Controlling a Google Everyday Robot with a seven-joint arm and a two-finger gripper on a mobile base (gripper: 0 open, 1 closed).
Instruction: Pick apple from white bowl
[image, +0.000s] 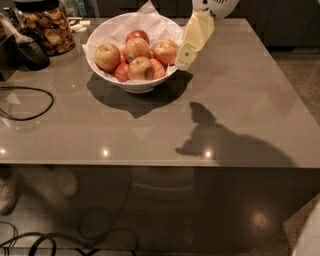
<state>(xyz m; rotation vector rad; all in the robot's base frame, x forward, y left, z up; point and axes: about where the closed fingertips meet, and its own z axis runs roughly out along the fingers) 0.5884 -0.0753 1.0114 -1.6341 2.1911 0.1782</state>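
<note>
The white bowl (99, 66), lined with crinkled white paper, stands at the back left of the grey table and holds several apples. The yellow-tan apple (140, 68) with a reddish blush and a dark stem dimple lies at the front of the pile. Other apples sit behind it and to its left. My gripper (183, 61), cream-coloured under a white wrist, hangs tilted over the bowl's right rim. Its tip is just right of the rightmost apple (166, 51) and it holds nothing that I can see.
A glass jar of brown snacks (45, 27) stands at the back left, with a dark scoop-like object (29, 51) beside it. A black cable (30, 102) loops on the left of the table (240, 90). The arm's shadow (220, 140) falls on the right front.
</note>
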